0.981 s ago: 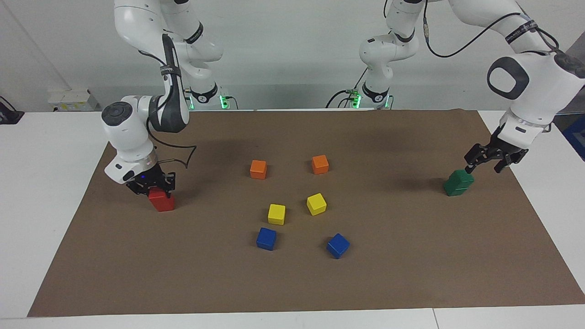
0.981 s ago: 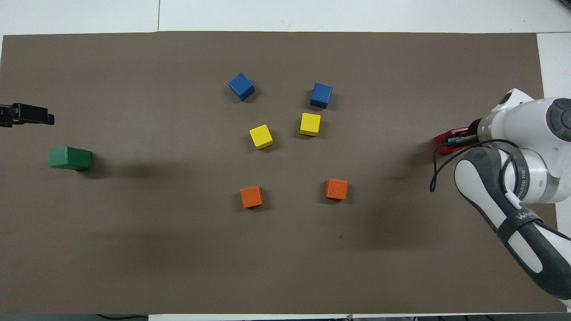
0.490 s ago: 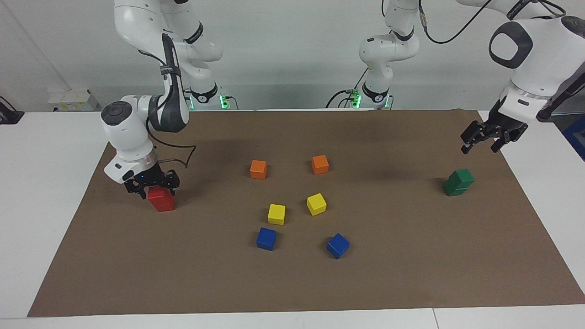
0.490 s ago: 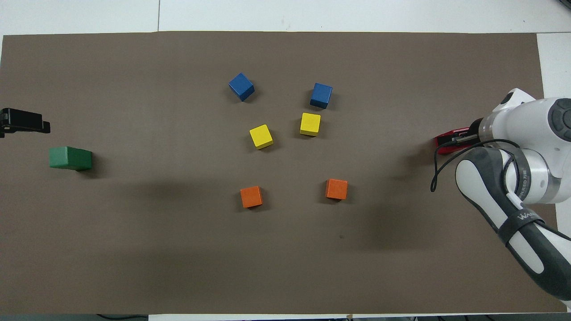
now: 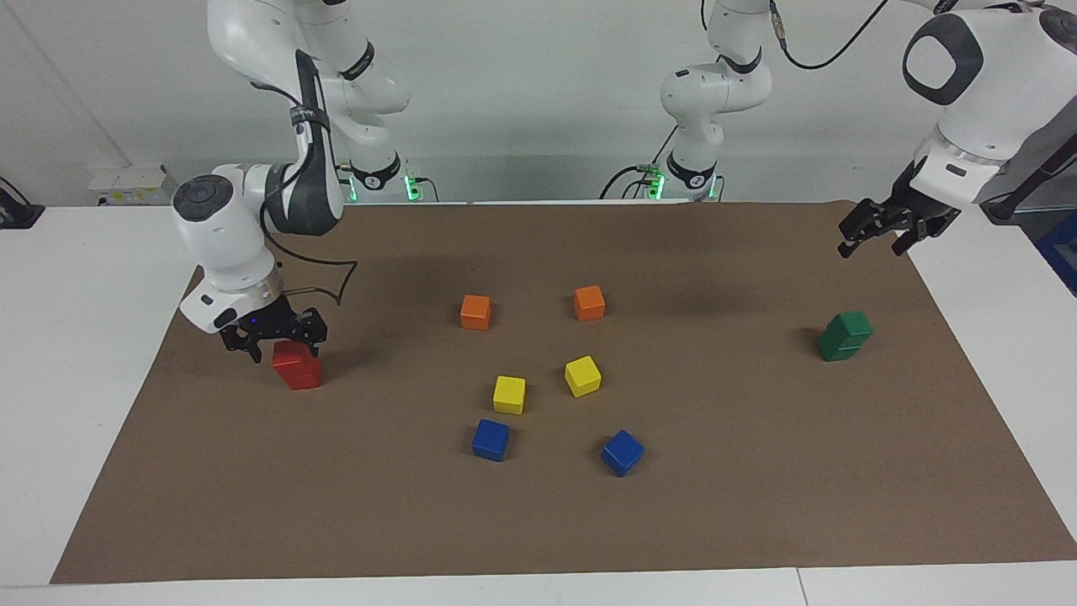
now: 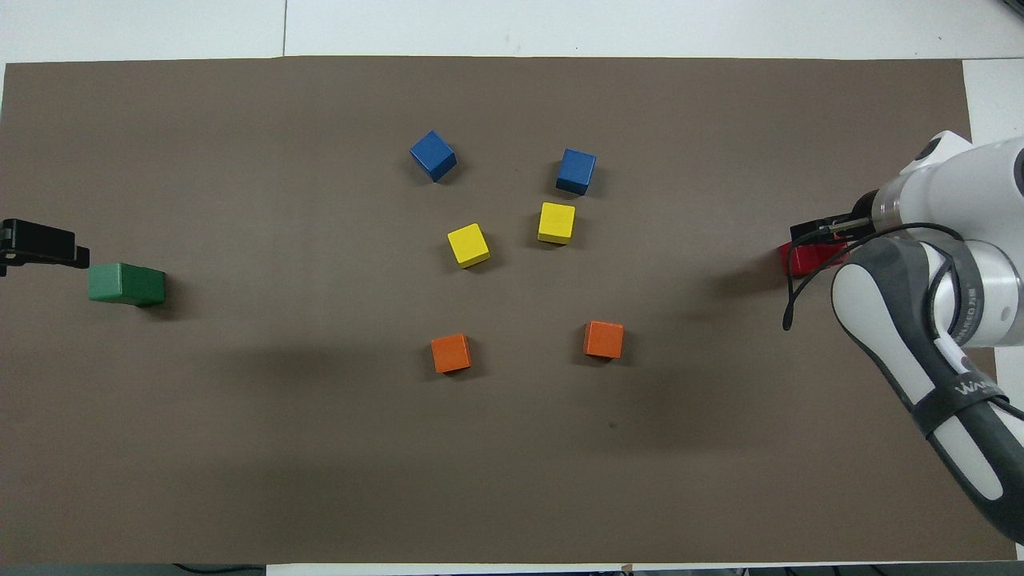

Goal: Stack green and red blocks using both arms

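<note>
Two robot arms over a brown mat (image 5: 757, 505) with stacked blocks.
Right gripper (image 5: 271, 334), fingers spread, hovers just above the red stack (image 5: 296, 366); left gripper (image 5: 875, 229), fingers apart, hangs well above the green stack (image 5: 843, 336).

High facing view and steep overhead view, half a turn apart, both over the brown mat (image 5: 757, 505).
</note>
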`<state>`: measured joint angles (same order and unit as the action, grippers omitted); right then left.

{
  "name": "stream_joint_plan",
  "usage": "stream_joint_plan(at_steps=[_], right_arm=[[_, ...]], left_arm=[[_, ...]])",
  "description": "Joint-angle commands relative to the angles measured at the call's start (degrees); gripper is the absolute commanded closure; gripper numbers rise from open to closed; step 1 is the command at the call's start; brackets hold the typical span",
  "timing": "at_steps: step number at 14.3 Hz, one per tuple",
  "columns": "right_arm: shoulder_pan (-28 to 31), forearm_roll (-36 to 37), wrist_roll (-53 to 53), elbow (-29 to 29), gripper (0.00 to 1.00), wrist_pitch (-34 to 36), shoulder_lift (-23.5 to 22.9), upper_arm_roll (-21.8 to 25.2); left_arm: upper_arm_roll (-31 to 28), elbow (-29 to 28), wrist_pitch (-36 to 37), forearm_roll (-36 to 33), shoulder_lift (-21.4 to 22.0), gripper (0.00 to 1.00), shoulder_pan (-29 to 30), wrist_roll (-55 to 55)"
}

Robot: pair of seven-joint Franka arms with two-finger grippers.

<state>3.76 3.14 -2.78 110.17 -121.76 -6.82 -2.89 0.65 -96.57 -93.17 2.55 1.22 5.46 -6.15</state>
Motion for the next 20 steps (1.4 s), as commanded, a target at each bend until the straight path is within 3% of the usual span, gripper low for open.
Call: stream_joint_plan(at_steps=[1,4,9,15,20], right_arm=[[-1.03,-2.26,3.65,-1.72,0.0,6.35,5.31,-0.8],[-1.47,-2.61,4.97,-2.76,0.0,14.33,10.85,-0.89],[-1.21,-2.88,4.97,-10.76,0.0,26.3,10.52,-1.5],[-0.06,-2.79,4.53,-16.74,0.01,28.25,7.88,-0.89],[0.02,-2.17,4.53,-17.27,0.01,28.51,7.44,-0.89]], left_arm=[[-0.57,1.73,3.17,-2.98,0.54,0.0,-2.38,0.97],[-0.57,1.82,3.34,-3.16,0.62,0.0,-2.99,0.97],[-0.57,1.82,4.13,-3.16,1.59,0.0,-3.26,0.97],[-0.57,0.24,0.71,-2.72,2.03,0.0,-3.26,2.01],[-0.57,-0.29,-0.96,-2.81,2.03,0.0,-3.35,4.39]])
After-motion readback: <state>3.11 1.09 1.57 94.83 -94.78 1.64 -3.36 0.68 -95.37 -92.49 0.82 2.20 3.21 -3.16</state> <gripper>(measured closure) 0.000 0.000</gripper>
